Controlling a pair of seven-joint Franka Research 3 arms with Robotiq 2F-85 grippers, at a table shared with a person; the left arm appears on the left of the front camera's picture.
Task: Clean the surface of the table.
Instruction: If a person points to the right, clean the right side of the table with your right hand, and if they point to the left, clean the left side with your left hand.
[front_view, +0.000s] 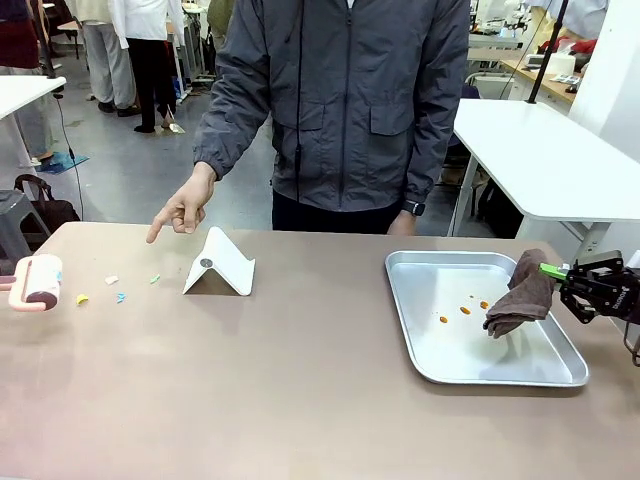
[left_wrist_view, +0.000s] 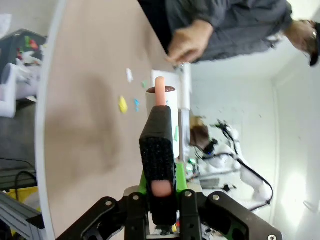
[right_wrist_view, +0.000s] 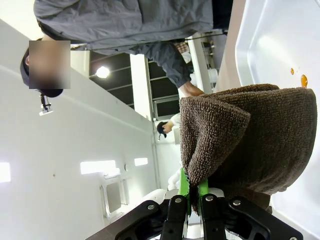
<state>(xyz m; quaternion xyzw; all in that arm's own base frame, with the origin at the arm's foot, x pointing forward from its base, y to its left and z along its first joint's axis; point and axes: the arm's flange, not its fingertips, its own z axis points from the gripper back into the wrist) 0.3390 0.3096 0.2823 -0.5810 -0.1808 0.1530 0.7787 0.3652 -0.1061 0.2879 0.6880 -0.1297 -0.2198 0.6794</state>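
Observation:
The brownish-taupe table (front_view: 300, 385) carries small scraps of paper: white (front_view: 111, 279), yellow (front_view: 82, 298), blue (front_view: 120, 297) and green (front_view: 155, 279). A lint roller (front_view: 38, 283) with a pink handle hovers at the far left edge. In the left wrist view my left gripper (left_wrist_view: 159, 155) is shut on that handle, and the roller head (left_wrist_view: 162, 95) points toward the scraps (left_wrist_view: 122, 104). My right gripper (front_view: 555, 272) is shut on a brown towel (front_view: 522, 297) that hangs over the right side of the silver tray (front_view: 420, 262). The towel (right_wrist_view: 240, 135) takes up the lower right of the right wrist view.
A person stands at the far side, and one hand (front_view: 180, 212) points down at the scraps. A white folded stand (front_view: 220, 265) sits near the table's back edge, left of centre. Orange spots (front_view: 465, 310) lie in the tray. White-topped tables stand behind at the right and left.

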